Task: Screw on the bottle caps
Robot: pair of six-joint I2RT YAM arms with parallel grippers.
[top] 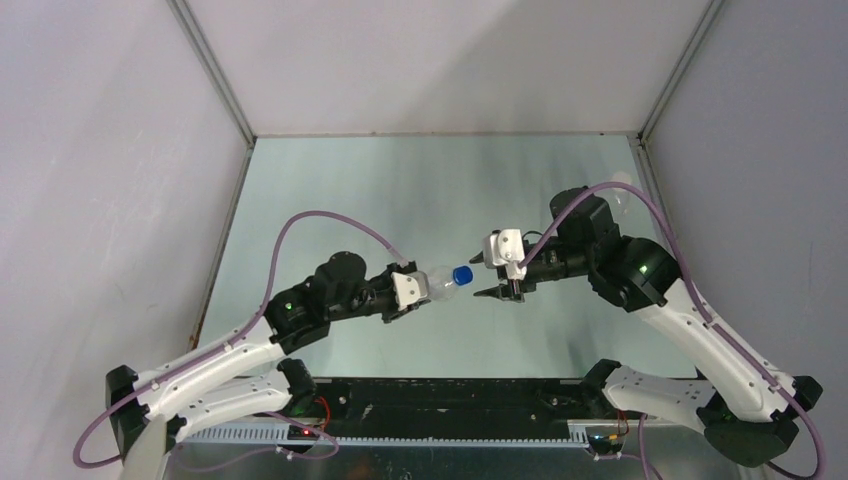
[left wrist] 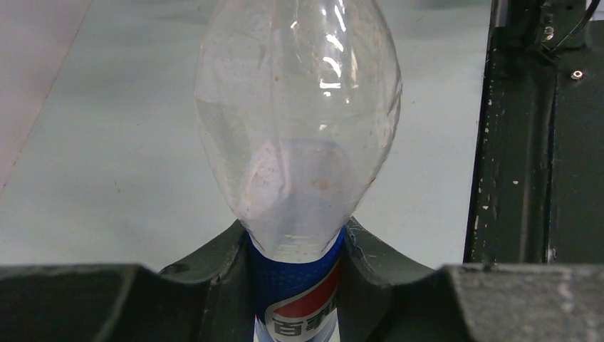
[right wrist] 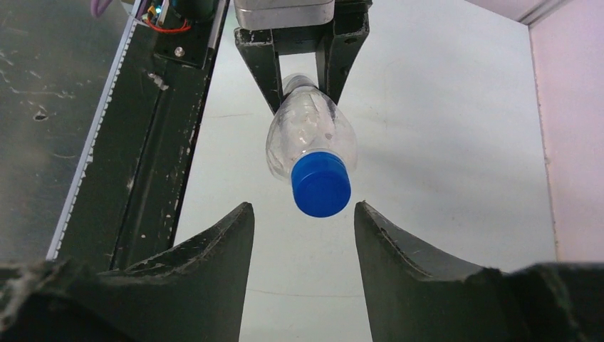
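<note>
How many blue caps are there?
1. The blue cap is on the Pepsi bottle that the left gripper holds. More caps may be hidden from these views.

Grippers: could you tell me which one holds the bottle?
The left gripper, shut on the Pepsi bottle; the right gripper is open, short of the blue cap.

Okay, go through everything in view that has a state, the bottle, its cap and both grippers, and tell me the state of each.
Pepsi bottle: held tilted, cap end up, lifted off the table.
Blue cap: sitting on the bottle's neck; how tight cannot be told.
Left gripper: jaws shut on the Pepsi bottle's body.
Right gripper: jaws open, facing the cap, not touching it.
</note>
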